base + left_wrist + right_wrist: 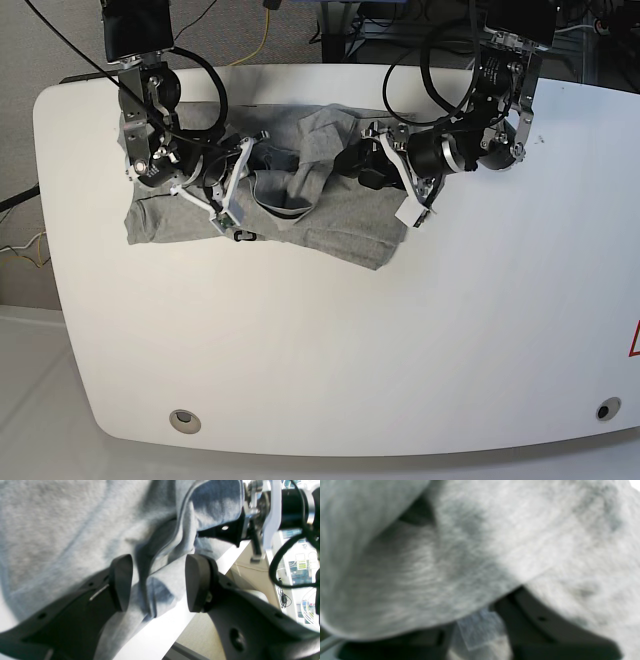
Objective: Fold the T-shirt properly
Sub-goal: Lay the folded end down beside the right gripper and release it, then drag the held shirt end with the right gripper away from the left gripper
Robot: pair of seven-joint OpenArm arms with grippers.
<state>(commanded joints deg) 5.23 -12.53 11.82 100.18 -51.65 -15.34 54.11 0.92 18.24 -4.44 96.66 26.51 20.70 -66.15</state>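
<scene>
The grey T-shirt (330, 215) lies bunched on the white table (400, 350) at the back, with its collar rumpled in the middle. In the left wrist view my left gripper (158, 582) is open, and a raised fold of the T-shirt (62, 530) stands between its fingers (121, 582) near the table edge. From the base view it sits at the shirt's right part (358, 165). My right gripper (250, 170) is buried in the cloth on the left. Its own view is filled by blurred T-shirt (495, 542) draped over the dark fingers (545, 632), with a white label (477, 630) between them. The fingertips are hidden.
Both arm bases stand at the table's back edge, trailing black cables (200, 70). The far table edge (160, 635) runs just past the left gripper, with floor beyond. Two round holes (182, 420) mark the front corners.
</scene>
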